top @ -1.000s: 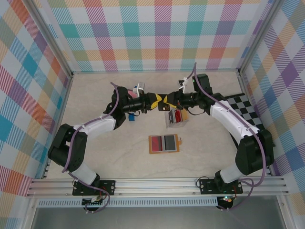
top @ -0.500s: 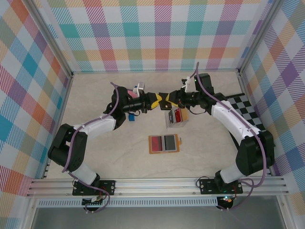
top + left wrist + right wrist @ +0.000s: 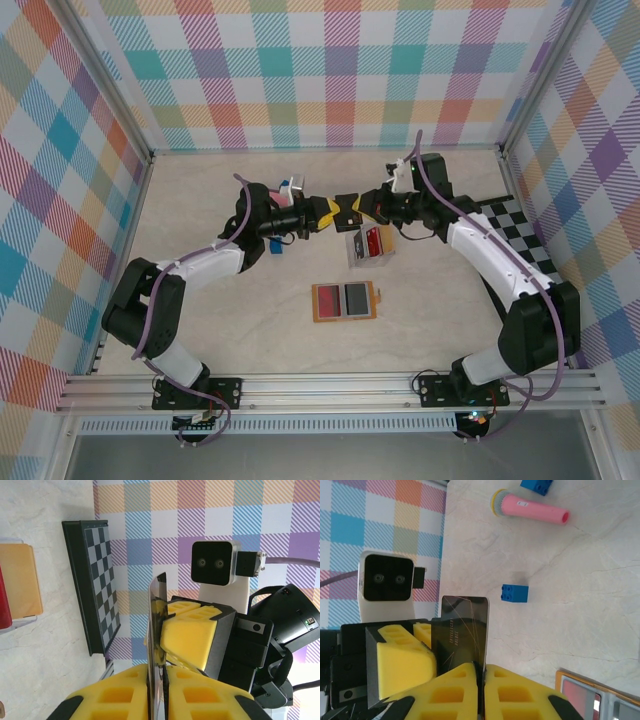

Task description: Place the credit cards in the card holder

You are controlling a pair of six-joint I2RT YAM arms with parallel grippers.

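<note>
Nearest the arm bases, the flat orange-brown leather-look card holder (image 3: 344, 319) lies open on the beige marbled table (image 3: 200, 200). A red card (image 3: 328, 299) sits in its left half and a grey card (image 3: 357, 298) in its right half. Just beyond it lies a clear plastic box with cards in it: a second red card (image 3: 372, 243), with a tan card (image 3: 387, 238) at its right side. Above the table past the box, both arms meet at mid-width. The left gripper (image 3: 330, 211) and the right gripper (image 3: 362, 205) face each other, tip to tip. Each pair of yellow fingers is around the same thin black credit card with gold lettering (image 3: 462, 630), which is held off the table between them. Left wrist view: the card is edge-on between the fingers. Beyond the grippers on the left side, a small blue toy brick (image 3: 515, 593) rests on the table. A pink toy microphone (image 3: 530, 510) lies farther off. At the right wall lies the black-and-white chequered board (image 3: 515, 232), well apart from the holder.
</note>
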